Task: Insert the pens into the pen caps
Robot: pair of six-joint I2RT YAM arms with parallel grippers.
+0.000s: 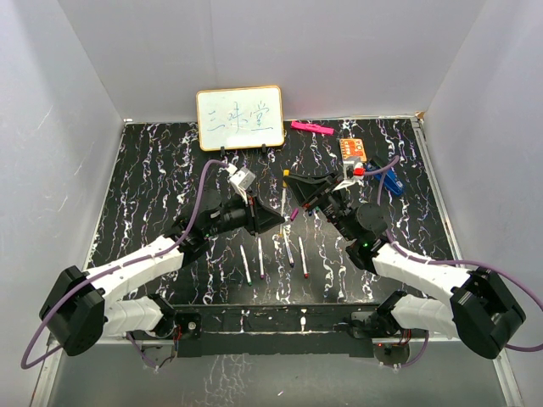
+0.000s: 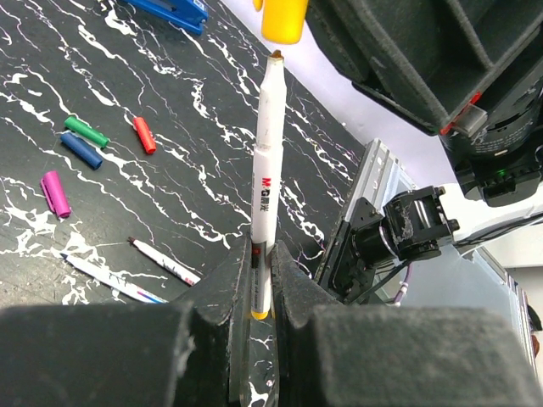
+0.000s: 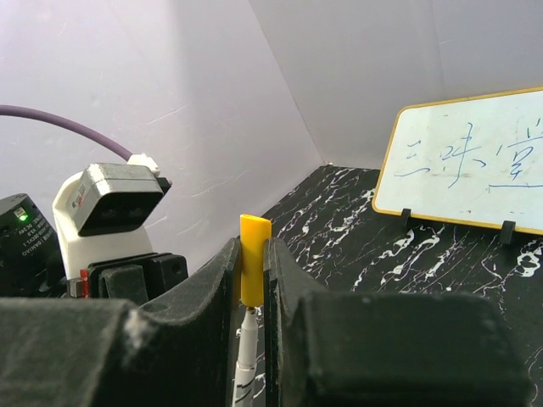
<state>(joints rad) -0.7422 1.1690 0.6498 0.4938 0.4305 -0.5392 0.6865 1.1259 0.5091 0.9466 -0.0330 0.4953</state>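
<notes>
Left claw (image 2: 261, 284) pinches slim white pen (image 2: 265, 170).

The right gripper (image 3: 252, 264) pinches a yellow cap (image 3: 254, 231) upright between its two black fingers (image 3: 297, 292). Just below, a white pen (image 3: 246, 339) points up at the cap's lower end. At the left sits a white camera housing (image 3: 106, 208) with a purple cable (image 3: 59, 123) above it. A whiteboard (image 3: 467, 161) with blue writing stands on the black marbled table (image 3: 339, 229).

5 pens (image 1: 246, 264), 5 caps (image 2: 144, 134), 1 whiteboard (image 1: 240, 119), 1 pink marker (image 1: 310, 128), 1 orange card (image 1: 351, 150)
</notes>
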